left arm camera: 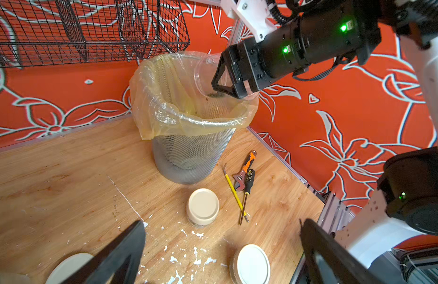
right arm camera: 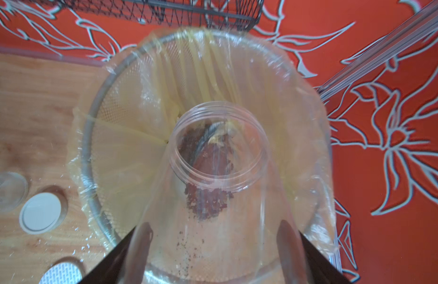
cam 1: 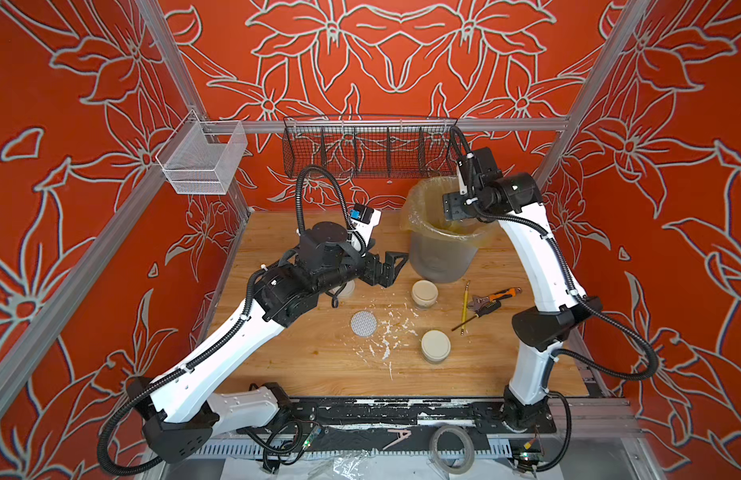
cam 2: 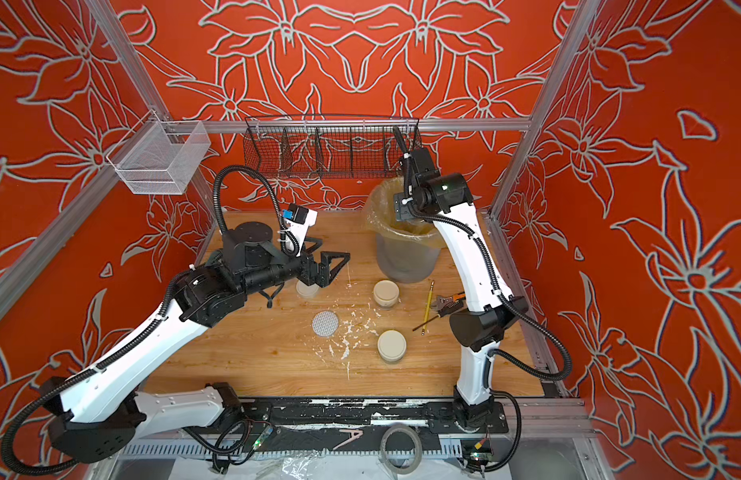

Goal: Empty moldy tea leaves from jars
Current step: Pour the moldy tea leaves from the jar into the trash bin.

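Clumped on the lower wall of the tilted jar [right arm camera: 250, 209], short of its open mouth: tea leaves [right arm camera: 208, 201]. Clenched on that jar, right tool [left arm camera: 227, 86], mouth aimed inside the bin [left arm camera: 188, 159] rim. Spread wide above open counter [cam 1: 302, 357] beside the bin: left tool [cam 1: 387, 268]. Between lidded jars [cam 1: 424, 293] and the counter's right edge, hand tools [cam 1: 491, 297].

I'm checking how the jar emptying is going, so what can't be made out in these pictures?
1. Open jar: right arm mostly hides it in both top views.
2. Bin bottom: jar and liner folds cover it, right wrist view.
3. Nearest lidded jar, contents: too small, top views.
4. Round white thing: cut off at the left wrist view's edge.
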Available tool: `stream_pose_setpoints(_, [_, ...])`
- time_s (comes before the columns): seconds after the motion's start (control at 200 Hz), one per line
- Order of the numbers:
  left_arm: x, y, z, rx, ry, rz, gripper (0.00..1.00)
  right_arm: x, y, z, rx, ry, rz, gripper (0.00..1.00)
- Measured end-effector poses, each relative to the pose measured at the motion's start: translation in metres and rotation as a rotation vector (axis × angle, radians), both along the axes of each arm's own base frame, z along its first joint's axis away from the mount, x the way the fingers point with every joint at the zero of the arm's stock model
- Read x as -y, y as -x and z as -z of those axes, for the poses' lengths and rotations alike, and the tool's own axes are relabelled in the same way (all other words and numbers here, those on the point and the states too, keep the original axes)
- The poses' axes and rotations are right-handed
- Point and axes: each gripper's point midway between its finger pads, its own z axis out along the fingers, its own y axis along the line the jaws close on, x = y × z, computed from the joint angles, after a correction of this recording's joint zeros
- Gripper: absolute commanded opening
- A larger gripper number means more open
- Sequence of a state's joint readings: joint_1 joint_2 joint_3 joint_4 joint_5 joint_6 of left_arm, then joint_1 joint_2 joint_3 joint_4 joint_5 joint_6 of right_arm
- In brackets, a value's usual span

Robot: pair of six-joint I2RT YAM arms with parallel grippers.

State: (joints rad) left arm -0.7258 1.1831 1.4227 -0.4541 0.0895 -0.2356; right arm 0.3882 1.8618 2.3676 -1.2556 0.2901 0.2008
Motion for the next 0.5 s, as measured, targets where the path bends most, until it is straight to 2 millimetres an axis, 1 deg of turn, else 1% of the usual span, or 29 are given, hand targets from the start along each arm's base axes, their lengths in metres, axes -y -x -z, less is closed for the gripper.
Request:
stream_pose_setpoints(0.115, [0.0, 0.0, 0.0, 0.0, 0.001, 0.002, 0.98, 0.003, 0.007, 0.004, 0.013, -0.005, 0.002, 0.19])
stream_pose_setpoints(0.18, [0.0, 0.0, 0.0, 0.0, 0.001, 0.003, 0.98, 0.002, 0.005, 0.004, 0.003, -0.001, 0.001, 0.17])
stream_pose_setpoints(0.215, [0.0, 0.0, 0.0, -0.001, 0.001, 0.003, 0.98, 0.001, 0.0, 0.003, -0.007, 0.005, 0.002, 0.14])
stream_pose_setpoints(0.27, [0.0, 0.0, 0.0, 0.0, 0.001, 0.003, 0.98, -0.003, -0.015, 0.001, -0.006, 0.013, 0.003, 0.09])
stream_pose_setpoints(0.31, [0.0, 0.0, 0.0, 0.0, 0.001, 0.003, 0.98, -0.007, -0.026, 0.001, 0.0, 0.016, 0.008, 0.08])
stream_pose_setpoints(0.345, [0.0, 0.0, 0.0, 0.0, 0.001, 0.003, 0.98, -0.009, -0.032, 0.008, -0.012, 0.021, 0.008, 0.08])
stream_pose_setpoints(0.38, [0.0, 0.0, 0.0, 0.0, 0.001, 0.002, 0.98, -0.01, -0.033, 0.018, -0.04, 0.032, 0.007, 0.08])
stream_pose_setpoints(0.44, [0.0, 0.001, 0.001, -0.001, 0.0, 0.002, 0.98, -0.01, -0.029, 0.036, -0.1, 0.045, 0.001, 0.09])
stream_pose_setpoints(0.501, [-0.001, 0.001, 0.003, -0.003, -0.002, 0.002, 0.98, -0.009, -0.022, 0.05, -0.146, 0.056, -0.001, 0.09])
